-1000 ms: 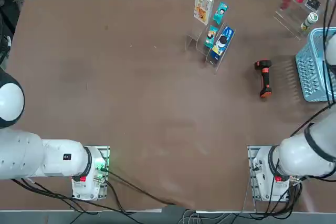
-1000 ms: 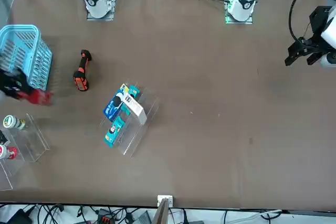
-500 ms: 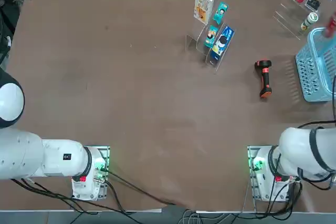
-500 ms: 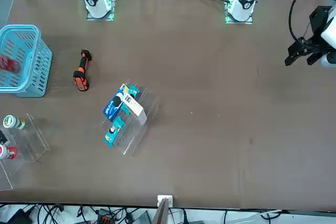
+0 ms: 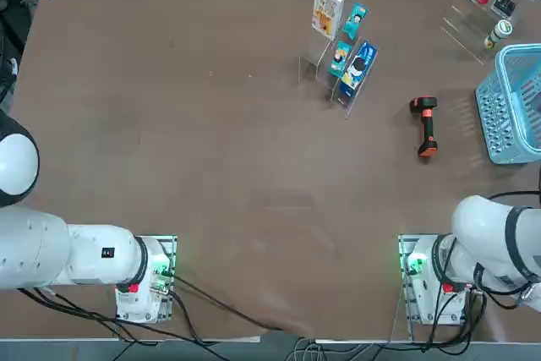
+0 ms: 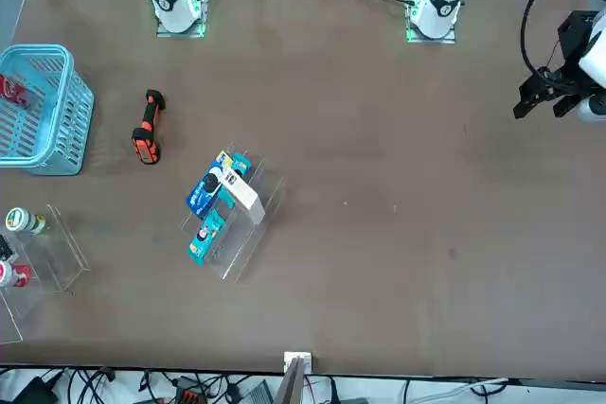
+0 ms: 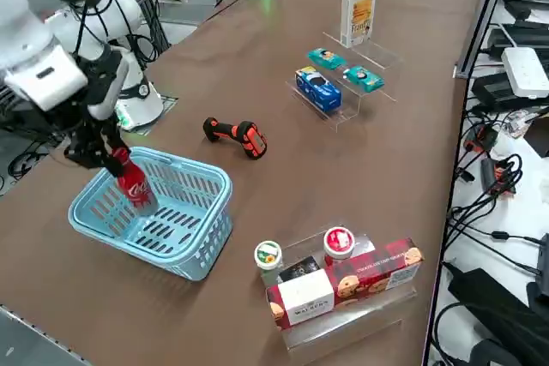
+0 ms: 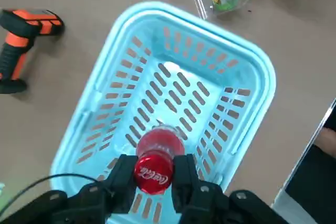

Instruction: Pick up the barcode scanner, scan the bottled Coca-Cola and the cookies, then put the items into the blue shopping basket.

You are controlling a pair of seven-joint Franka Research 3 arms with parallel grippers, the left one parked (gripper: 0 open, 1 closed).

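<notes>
Fingers [image 8: 123, 174] of the right gripper [image 7: 110, 153] clamp the neck of the bottled Coca-Cola [image 7: 135, 186], held upright inside the blue shopping basket [image 7: 199, 250] so its base can meet the floor squarely before release. Barcode scanner [image 5: 425, 127] lies on the table at the basket's 9 o'clock in the top view, apart from it. Cookies [image 5: 327, 8] stand on their clear rack, not yet basketed.

The right arm reaches down, its black two-finger tool [image 8: 153, 177] pointing downward with both fingers [image 8: 123, 177] clamped at a red cap.
</notes>
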